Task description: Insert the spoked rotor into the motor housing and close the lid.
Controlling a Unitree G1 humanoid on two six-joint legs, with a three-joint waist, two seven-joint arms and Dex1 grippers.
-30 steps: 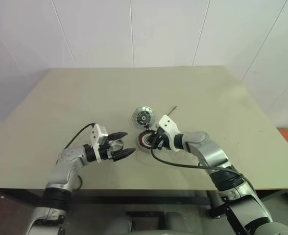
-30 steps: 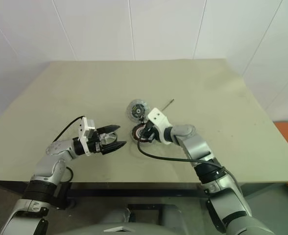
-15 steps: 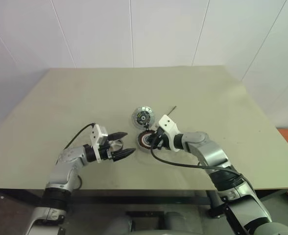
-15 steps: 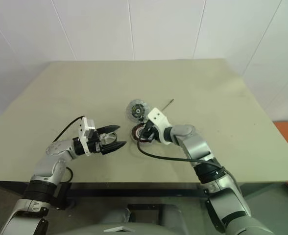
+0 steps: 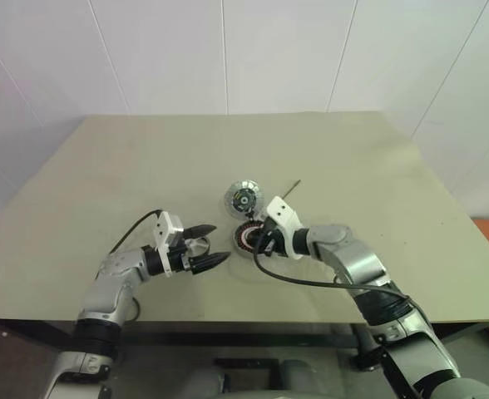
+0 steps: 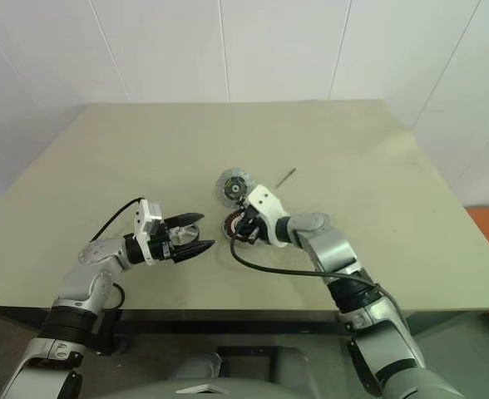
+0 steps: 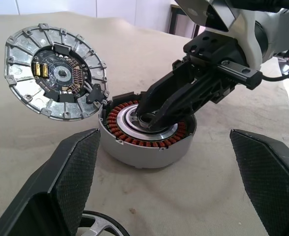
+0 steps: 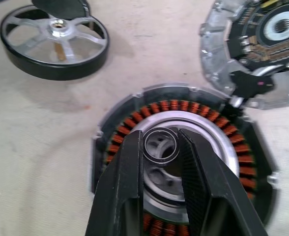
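The motor housing (image 7: 144,147), a silver cup ringed with copper windings, sits mid-table. Touching its far edge is the lid (image 7: 51,73), a silver disc with a dark circuit centre that leans toward the camera in the left wrist view. My right gripper (image 8: 160,141) reaches down into the housing's centre, shut on a small thin ring (image 8: 160,144). The spoked rotor (image 8: 53,39), dark-rimmed with silver spokes, lies flat on the table left of the housing. My left gripper (image 5: 214,243) is open and level, one finger (image 7: 71,177) on each side of the rotor (image 5: 196,245), pointing at the housing.
A thin dark pin (image 5: 292,184) lies on the beige table (image 5: 128,166) behind and right of the lid. The right wrist's black cable (image 5: 298,281) loops over the table near the front edge. White wall panels stand behind the table.
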